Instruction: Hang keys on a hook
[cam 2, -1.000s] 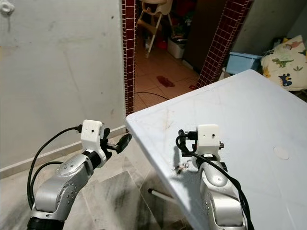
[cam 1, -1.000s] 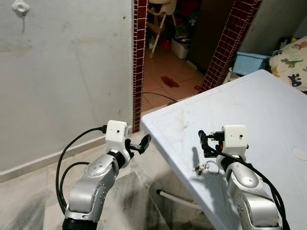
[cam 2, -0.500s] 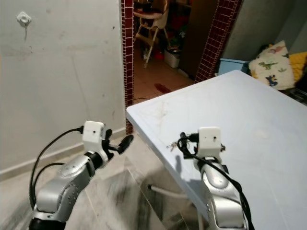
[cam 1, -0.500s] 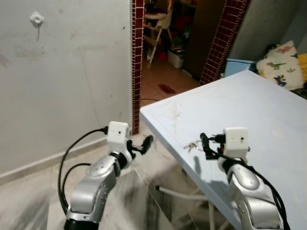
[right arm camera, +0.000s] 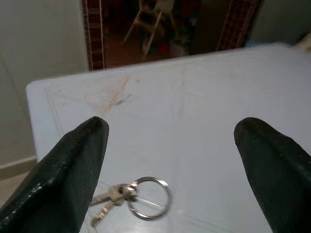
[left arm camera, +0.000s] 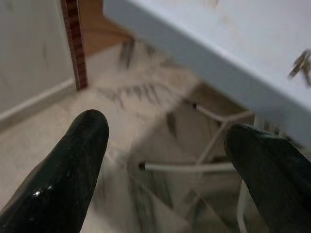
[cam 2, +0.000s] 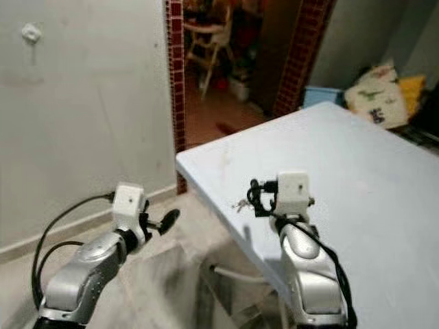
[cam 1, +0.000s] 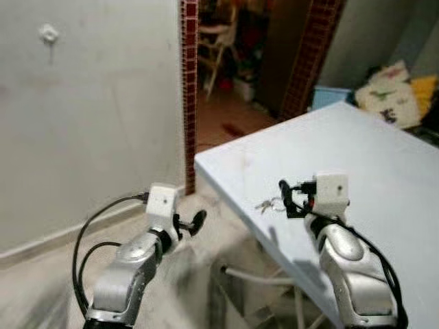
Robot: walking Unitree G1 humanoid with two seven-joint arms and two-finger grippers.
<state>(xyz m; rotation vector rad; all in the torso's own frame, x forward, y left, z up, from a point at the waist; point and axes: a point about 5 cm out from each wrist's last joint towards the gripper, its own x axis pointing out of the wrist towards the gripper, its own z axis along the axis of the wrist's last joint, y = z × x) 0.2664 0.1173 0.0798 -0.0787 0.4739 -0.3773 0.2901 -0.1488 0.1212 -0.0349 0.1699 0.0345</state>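
Right gripper (right arm camera: 170, 160), jaws wide and empty, should descend squarely over the keys (right arm camera: 131, 195) near the table (cam 1: 384, 171) edge, then close.

A pale blue plastic table (cam 1: 370, 164) with scuffed, scratched top is standing beside a grey plastered wall (cam 1: 96, 116). Two dark red tiled pillars (cam 1: 187, 82) are framing a doorway onto a terracotta tiled floor (cam 1: 223, 113), where a light wooden high chair (cam 2: 206, 51) is standing. Behind the table, a dinosaur-print cushion (cam 1: 389, 96) is leaning near a light blue plastic bin (cam 1: 329, 94). White metal table legs (left arm camera: 204, 155) are crossing above marbled grey floor tiles (left arm camera: 146, 102).
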